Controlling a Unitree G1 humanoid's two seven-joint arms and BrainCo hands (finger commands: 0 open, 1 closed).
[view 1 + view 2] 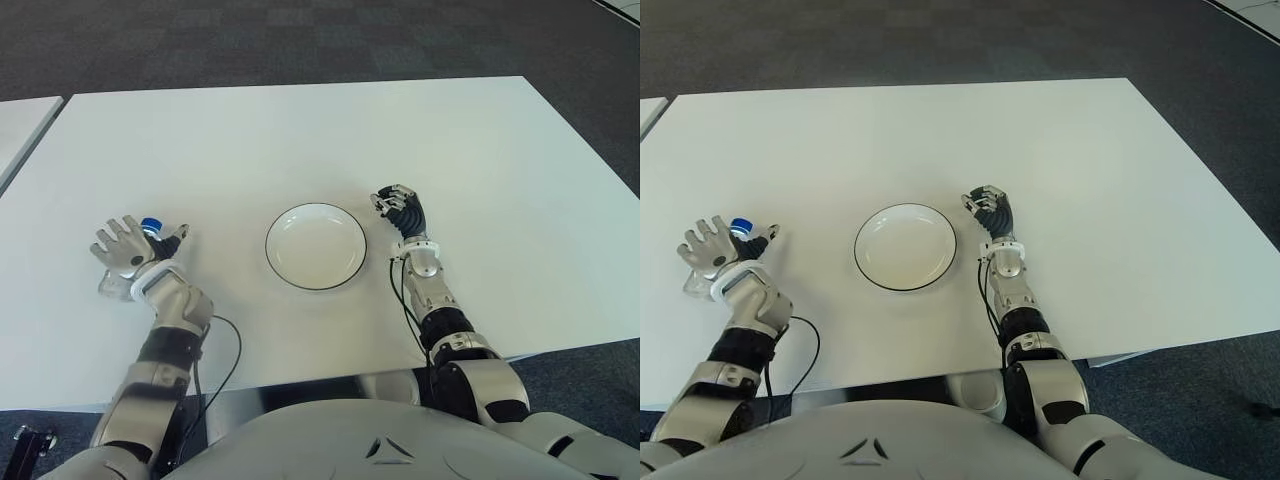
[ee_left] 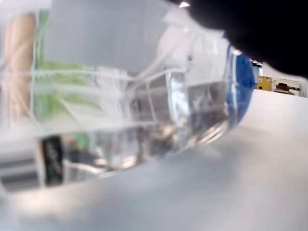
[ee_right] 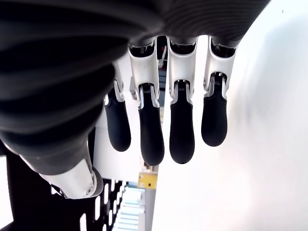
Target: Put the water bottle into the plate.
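A clear water bottle [image 1: 152,226] with a blue cap lies on the white table [image 1: 300,140] at the left. My left hand [image 1: 128,247] is at it, fingers fanned out on one side and thumb on the other, not closed round it. Up close, the bottle [image 2: 120,96] fills the left wrist view, lying on the table surface with its green label showing. A white plate [image 1: 316,250] with a dark rim sits empty at the table's middle. My right hand [image 1: 397,205] shows just right of the plate, its fingers [image 3: 151,139] loosely bent and holding nothing.
A second white table's corner [image 1: 20,125] shows at the far left. Dark carpet [image 1: 300,40] lies beyond the far edge. A black cable [image 1: 225,370] runs by my left forearm near the front edge.
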